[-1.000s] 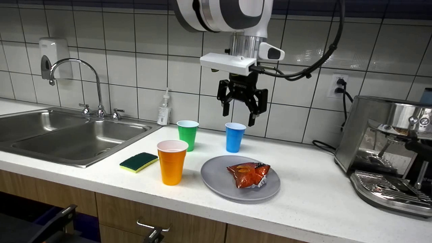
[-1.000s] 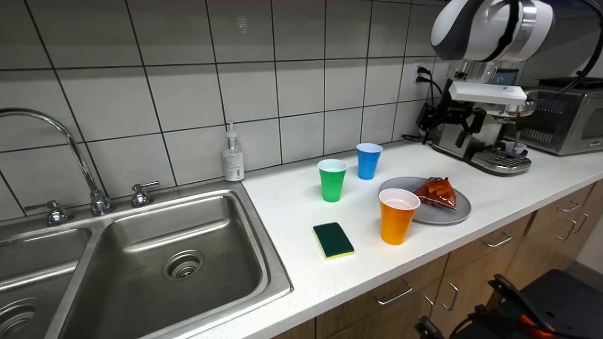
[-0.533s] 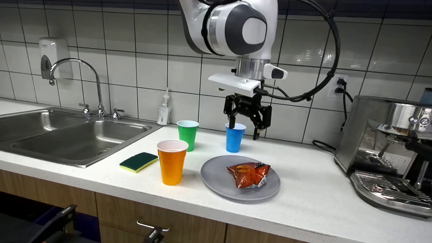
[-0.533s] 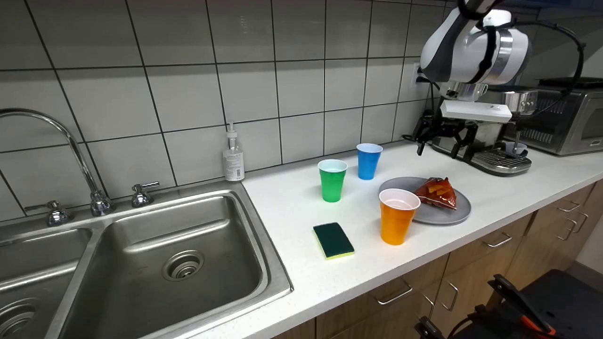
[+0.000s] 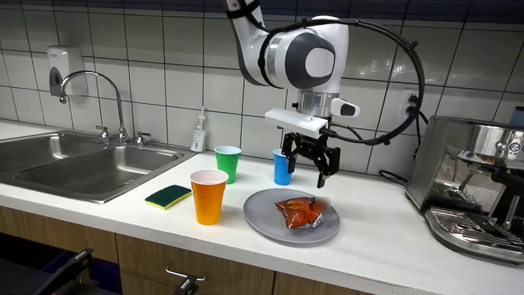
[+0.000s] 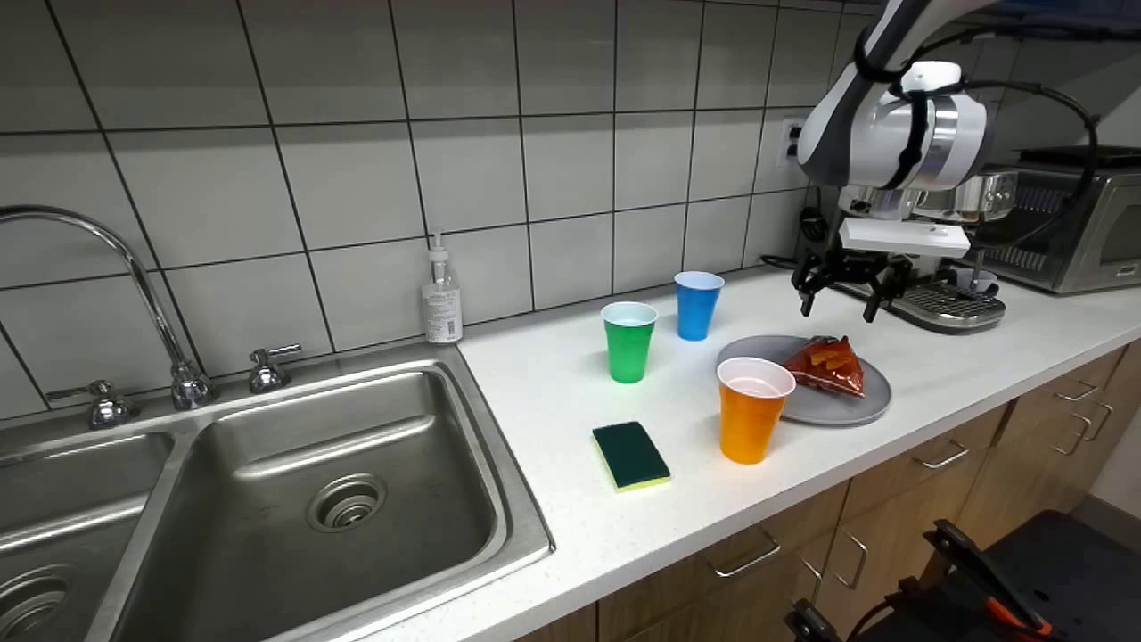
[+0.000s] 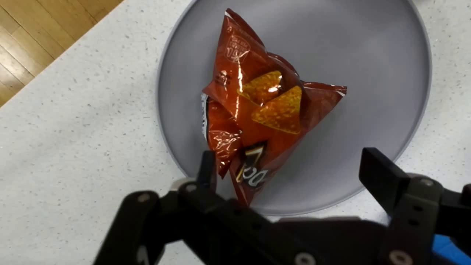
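Note:
My gripper (image 5: pixel 306 177) hangs open above the counter, with nothing between its fingers. Below it, a crumpled red chip bag (image 7: pixel 265 106) lies on a round grey plate (image 7: pixel 353 48). The wrist view has the left fingertip (image 7: pixel 207 165) over the bag's lower end and the right one over bare plate near its rim. Both exterior views show a gap between the fingertips and the bag (image 6: pixel 829 367). A blue cup (image 5: pixel 281 169) stands behind the plate, partly covered by a finger in that view. The bag's right end is blurred there.
An orange cup (image 5: pixel 208 198) stands beside the plate, a green cup (image 5: pixel 227 164) farther back. A green and yellow sponge (image 6: pixel 631 455) lies near the steel sink (image 6: pixel 517 535). A soap bottle (image 6: pixel 441 308) is by the wall. A coffee machine (image 5: pixel 470 164) stands at one end.
The arm has come down steadily, bringing the gripper lower toward the plate and, in an exterior view, somewhat to the right. Its fingers stay open. Cups, sponge, plate and bag have not moved.

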Controlling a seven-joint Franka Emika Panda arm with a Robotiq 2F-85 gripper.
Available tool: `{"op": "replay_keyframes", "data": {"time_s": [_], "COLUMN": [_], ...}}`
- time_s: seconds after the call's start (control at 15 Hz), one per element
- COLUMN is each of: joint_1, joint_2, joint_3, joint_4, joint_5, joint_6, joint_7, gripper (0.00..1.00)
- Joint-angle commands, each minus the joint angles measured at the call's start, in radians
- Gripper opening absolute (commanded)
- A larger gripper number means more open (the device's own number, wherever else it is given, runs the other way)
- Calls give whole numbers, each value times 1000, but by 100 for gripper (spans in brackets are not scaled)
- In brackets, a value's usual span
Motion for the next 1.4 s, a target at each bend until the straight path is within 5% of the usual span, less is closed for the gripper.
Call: {"op": "replay_keyframes", "data": {"time_s": [0.0,1.27,1.33], "joint_1": [-48,-102,-105], "joint_2": [57,167,165], "joint_3": [40,103,105], "joint_4": [48,112,110], "joint_5": [26,31,33], "joint_6": [8,6,6], "joint_7": [-26,-31,-35], "gripper": [100,100,78]}}
